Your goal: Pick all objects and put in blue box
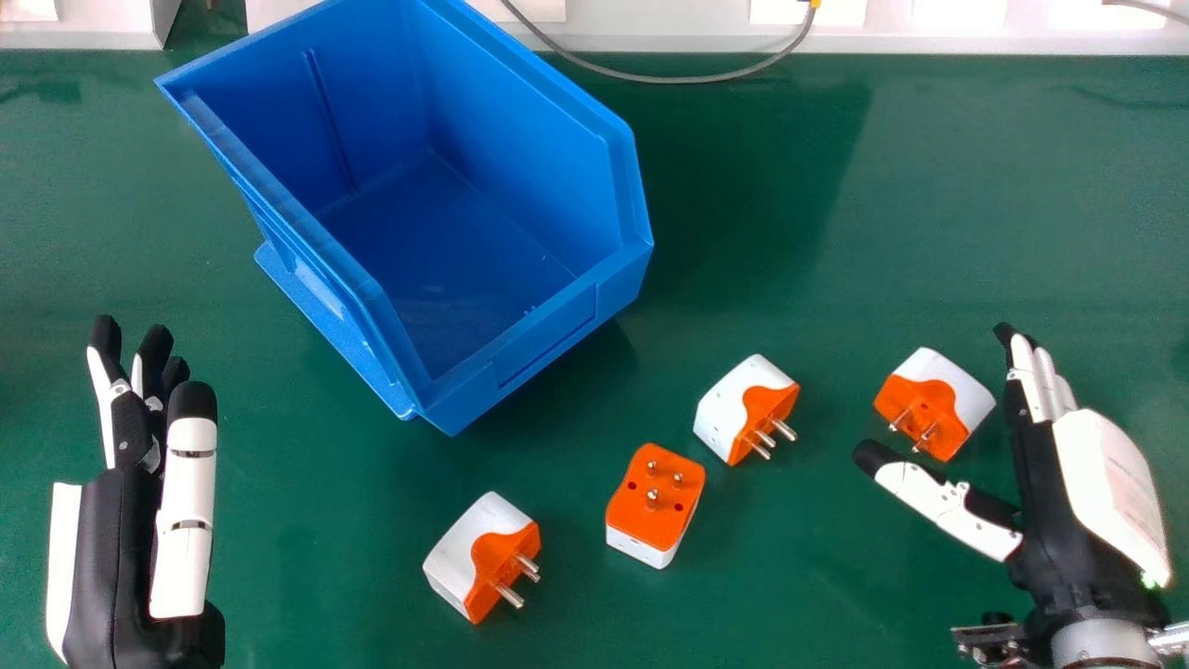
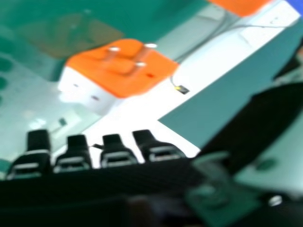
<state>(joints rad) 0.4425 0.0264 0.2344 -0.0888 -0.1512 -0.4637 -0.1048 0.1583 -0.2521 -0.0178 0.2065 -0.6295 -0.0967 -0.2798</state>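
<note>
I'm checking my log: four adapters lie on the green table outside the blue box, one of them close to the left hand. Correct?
Not quite: the head view shows one adapter close to the right hand instead. Four adapters do lie on the green table, outside the blue box.

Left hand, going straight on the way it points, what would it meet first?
Probably the blue box, in line with the left hand's thumb side, though the hand's height is hard to judge.
</note>
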